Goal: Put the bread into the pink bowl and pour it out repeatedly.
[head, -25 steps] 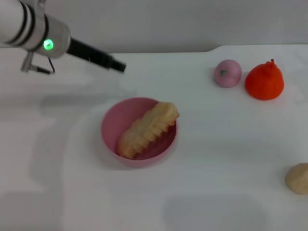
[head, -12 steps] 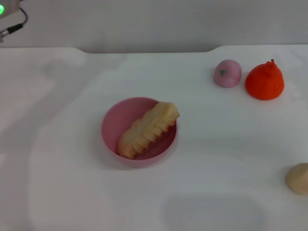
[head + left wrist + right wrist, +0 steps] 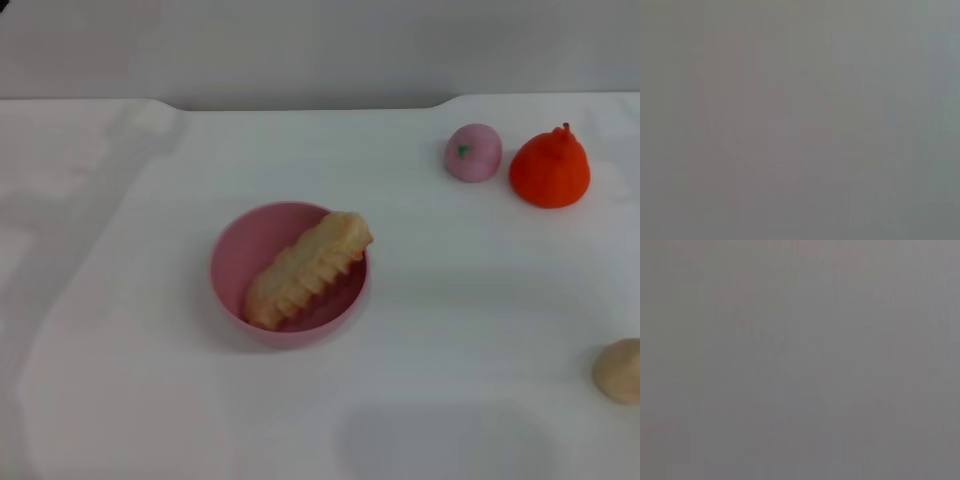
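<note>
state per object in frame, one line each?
bread: lying in the pink bowl, one end propped over the rim
pink bowl: upright on the table, holding the bread
small pink ball: resting on the table, beside the orange fruit
orange fruit: upright on the table
beige lump: on the table, partly cut off by the view's edge
left and right pincers: not in view

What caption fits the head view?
Toy bread loaf lying diagonally in the pink bowl on a white table.

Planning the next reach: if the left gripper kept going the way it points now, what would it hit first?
Cannot tell: neither gripper is in view, and the left wrist view shows only blank grey. The bread lies in the pink bowl.
</note>
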